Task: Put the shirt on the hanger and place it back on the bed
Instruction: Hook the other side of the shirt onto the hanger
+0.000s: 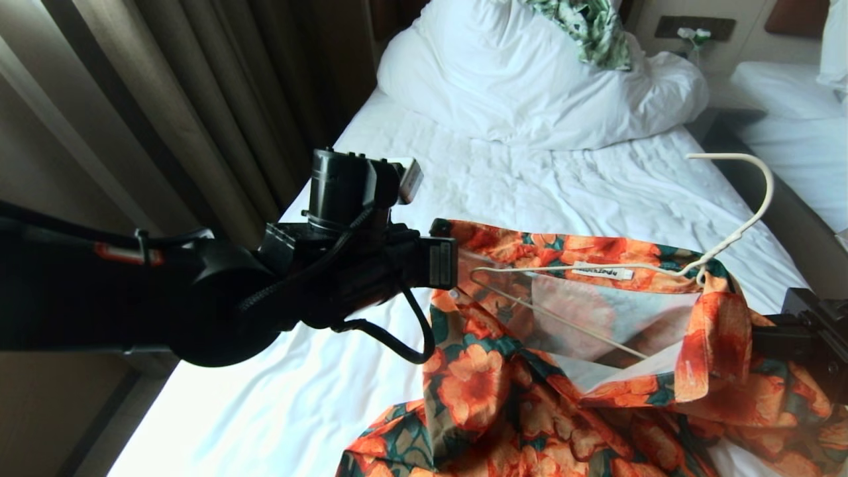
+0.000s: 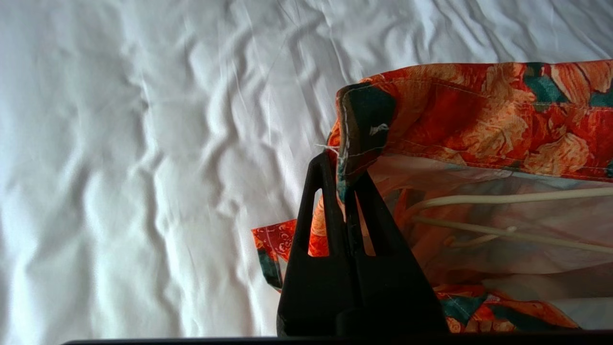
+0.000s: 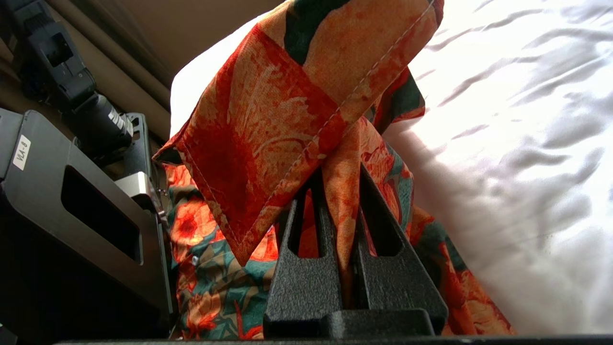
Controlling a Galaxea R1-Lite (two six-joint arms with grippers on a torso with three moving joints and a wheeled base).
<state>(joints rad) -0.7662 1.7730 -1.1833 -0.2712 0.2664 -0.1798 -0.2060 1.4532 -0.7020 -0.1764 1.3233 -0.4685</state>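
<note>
Pincers, left (image 2: 346, 191) and right (image 3: 341, 201), are each clenching the limp orange-flowered shirt (image 1: 530, 384); light cloth is draping around the thin cream wire hanger (image 1: 596, 271).

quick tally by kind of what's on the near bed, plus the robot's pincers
shirt: 1
hanger: 1
bunched white duvet: 1
green-and-white leafy cloth: 1
pincers: 2, left pincer and right pincer, each shut on the shirt
total: 6
</note>
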